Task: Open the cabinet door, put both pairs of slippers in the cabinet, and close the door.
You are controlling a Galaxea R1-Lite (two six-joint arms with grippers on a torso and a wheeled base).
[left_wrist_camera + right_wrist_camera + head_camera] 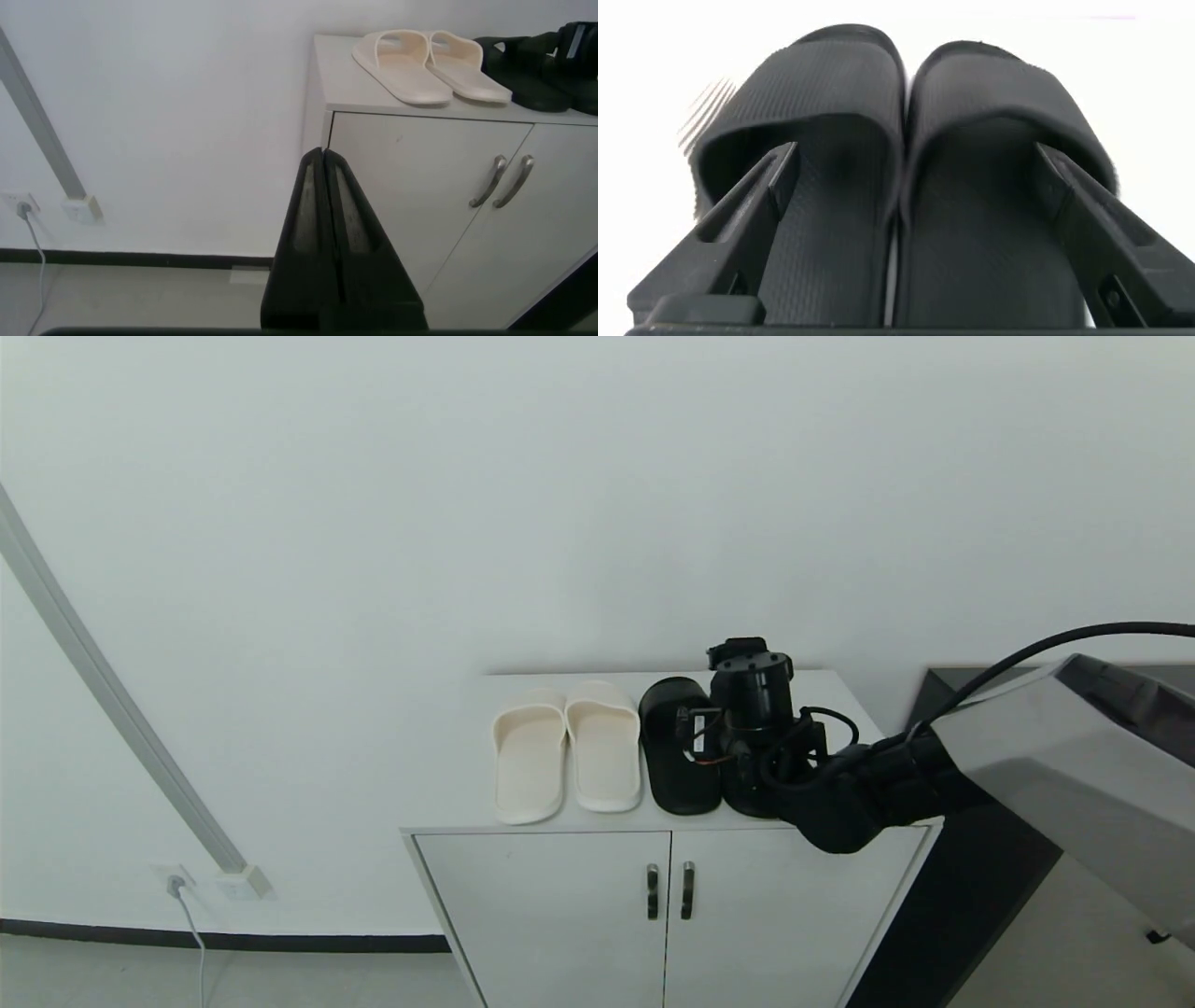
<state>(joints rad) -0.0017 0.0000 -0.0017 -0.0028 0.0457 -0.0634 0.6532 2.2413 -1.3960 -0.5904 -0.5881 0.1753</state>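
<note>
although the cabinet [541,905] doors are shut, the right gripper [915,159] hangs wide open astride the black slippers [831,121] on its top; it should pinch both together evenly. the left gripper [324,168] is closed, empty.

A plain white wall [373,523] takes up most of the head view, lit softly and evenly. A grey cable duct [103,681] runs slantwise down it from the upper left edge to a small white junction box [245,883] at lower left. Just left of the box sits a wall socket [173,877] with a plug in it, and a grey cord [196,933] hangs from it to the floor. A black skirting board [233,941] lines the wall's foot above the pale grey floor [187,980]. At right stands a dark unit [980,877].
</note>
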